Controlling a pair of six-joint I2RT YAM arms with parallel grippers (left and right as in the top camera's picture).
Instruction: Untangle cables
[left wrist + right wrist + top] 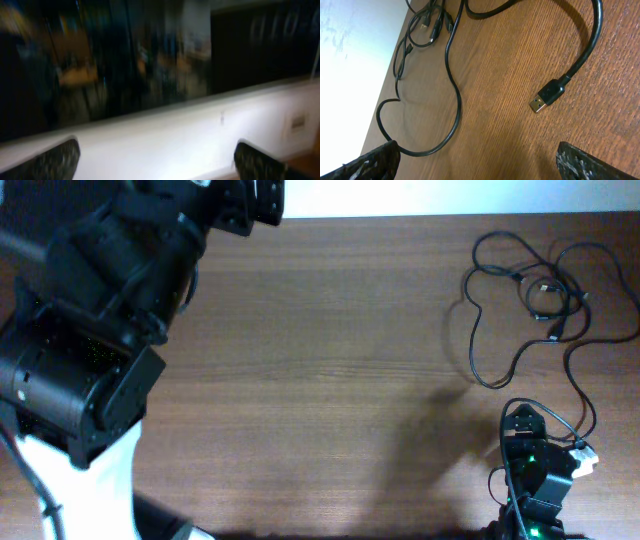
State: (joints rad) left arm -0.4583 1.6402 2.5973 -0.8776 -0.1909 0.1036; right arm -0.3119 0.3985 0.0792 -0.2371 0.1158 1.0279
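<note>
My left wrist view is all blurred; the cables are cut off by the right wrist view's top edge.

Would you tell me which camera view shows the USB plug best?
The right wrist view: the USB plug lies close and sharp on the table, metal tip visible. Overhead shows the cables small, with that plug not surely told apart. The left wrist view is blurred and shows no cable.

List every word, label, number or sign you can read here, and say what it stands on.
No text is readable in any view.
USB plug: faint mark on the housing, too small to read.
White tag, overhead view: too small to read.
Left wrist view: blurred throughout.
</note>
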